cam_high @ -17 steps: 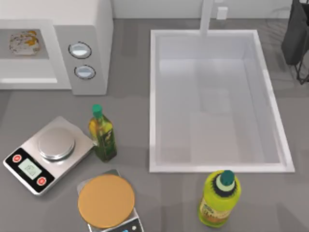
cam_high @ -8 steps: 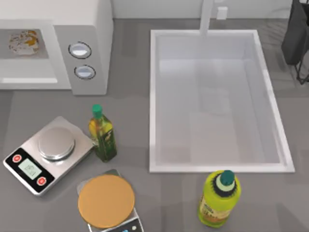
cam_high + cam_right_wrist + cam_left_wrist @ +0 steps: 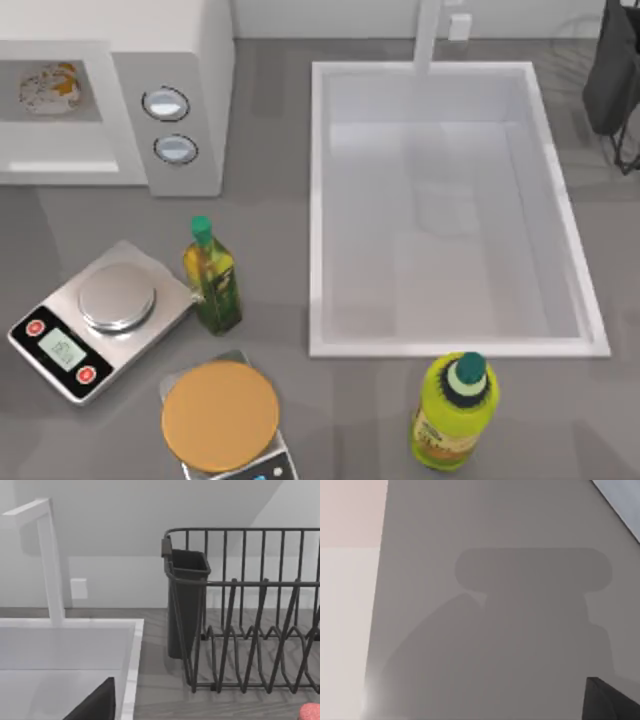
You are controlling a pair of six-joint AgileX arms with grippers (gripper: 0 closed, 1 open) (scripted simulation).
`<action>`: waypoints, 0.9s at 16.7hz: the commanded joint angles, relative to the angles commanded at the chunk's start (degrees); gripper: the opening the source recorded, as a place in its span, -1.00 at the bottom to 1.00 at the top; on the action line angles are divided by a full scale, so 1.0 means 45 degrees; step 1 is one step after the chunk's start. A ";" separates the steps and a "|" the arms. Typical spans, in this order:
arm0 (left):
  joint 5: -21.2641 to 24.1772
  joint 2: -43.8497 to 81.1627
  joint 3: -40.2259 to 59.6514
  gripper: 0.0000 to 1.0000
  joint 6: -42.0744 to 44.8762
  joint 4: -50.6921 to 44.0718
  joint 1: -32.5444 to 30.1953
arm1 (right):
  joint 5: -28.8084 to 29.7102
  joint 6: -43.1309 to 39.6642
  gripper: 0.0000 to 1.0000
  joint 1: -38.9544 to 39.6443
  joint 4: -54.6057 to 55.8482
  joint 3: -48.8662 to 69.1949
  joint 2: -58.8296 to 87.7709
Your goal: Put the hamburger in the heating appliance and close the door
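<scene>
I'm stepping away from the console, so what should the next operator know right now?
End effectors: neither one's state can be read from these pictures.
Hamburger: lying inside the microwave at the top view's left, seen through its open front.
Done: burger is in the appliance, but the door is still open.
Left: close the door.
Nearby: silver scales, an oil bottle, an orange disc, and the sink to the right.
</scene>
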 joint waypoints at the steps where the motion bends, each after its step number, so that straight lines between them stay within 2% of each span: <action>1: 0.0000 0.0000 0.0000 -1.00 0.0000 0.0000 0.0000 | 0.0000 0.0000 1.00 0.0000 0.0000 0.0000 0.0000; 4: 0.0057 0.0014 -0.0039 -1.00 -0.0015 -0.0026 0.0049 | 0.0000 0.0000 1.00 0.0000 0.0000 0.0000 0.0000; 7: -0.0130 -0.0786 -0.0647 -1.00 -0.0614 0.0275 -0.0826 | 0.0000 0.0000 1.00 0.0000 0.0000 0.0000 0.0000; 12: -0.1435 -0.3134 -0.2723 -1.00 -0.2726 0.1066 -0.3157 | 0.0000 0.0000 1.00 0.0000 0.0000 0.0000 0.0000; 15: -0.2170 -0.3928 -0.3542 -1.00 -0.3600 0.1308 -0.3767 | 0.0000 0.0000 1.00 0.0000 0.0000 0.0000 0.0000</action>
